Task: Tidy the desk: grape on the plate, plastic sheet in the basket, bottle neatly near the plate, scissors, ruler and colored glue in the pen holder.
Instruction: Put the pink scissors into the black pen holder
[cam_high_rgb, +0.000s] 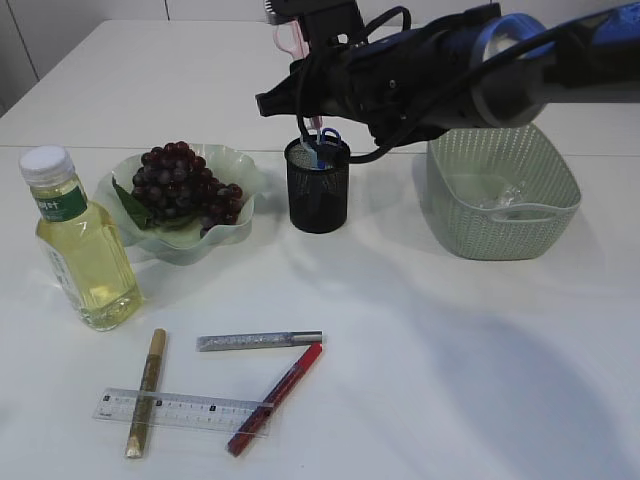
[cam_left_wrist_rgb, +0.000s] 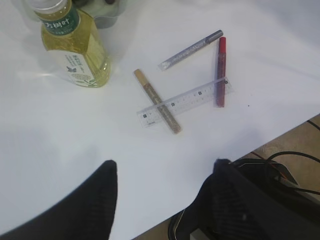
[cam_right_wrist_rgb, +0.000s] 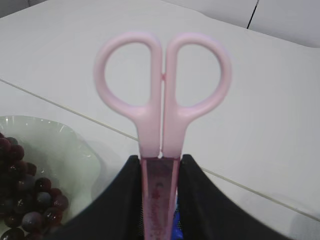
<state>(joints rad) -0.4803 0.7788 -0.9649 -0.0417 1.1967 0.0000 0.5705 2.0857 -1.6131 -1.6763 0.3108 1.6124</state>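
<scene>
Right gripper (cam_right_wrist_rgb: 160, 200) carrying scissors (cam_right_wrist_rgb: 161, 100) over the holder (cam_high_rgb: 318, 190).

It is clamping the blade end, pink handles up, so the blades are pointing into the holder right below it. Left gripper (cam_left_wrist_rgb: 162, 195) is hanging open, holding nothing, with ruler (cam_left_wrist_rgb: 185, 101) and glue sticks (cam_left_wrist_rgb: 157, 101) lying just ahead of it, still waiting.
</scene>
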